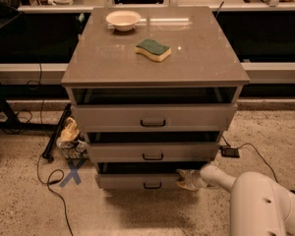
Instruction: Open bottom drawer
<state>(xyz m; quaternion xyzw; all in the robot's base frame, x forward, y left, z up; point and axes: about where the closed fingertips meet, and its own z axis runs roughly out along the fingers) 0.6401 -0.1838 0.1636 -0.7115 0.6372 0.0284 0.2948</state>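
Note:
The grey-taupe cabinet (155, 58) has three drawers. The bottom drawer (132, 181) is the lowest, with a small black bar handle (152, 185) at its centre, and it stands slightly out, with a dark gap above its front. My gripper (186, 179) is at the right part of the bottom drawer's front, right of the handle, at the end of my white arm (250, 195) that reaches in from the lower right. The middle drawer (152, 151) and top drawer (152, 117) also stand slightly out.
A white bowl (123, 19) and a green-and-yellow sponge (153, 49) lie on the cabinet top. Crumpled bags (71, 136), black cables (49, 176) and a blue X mark (73, 172) are on the floor at the left. A small black box with a cable (230, 151) lies at the right.

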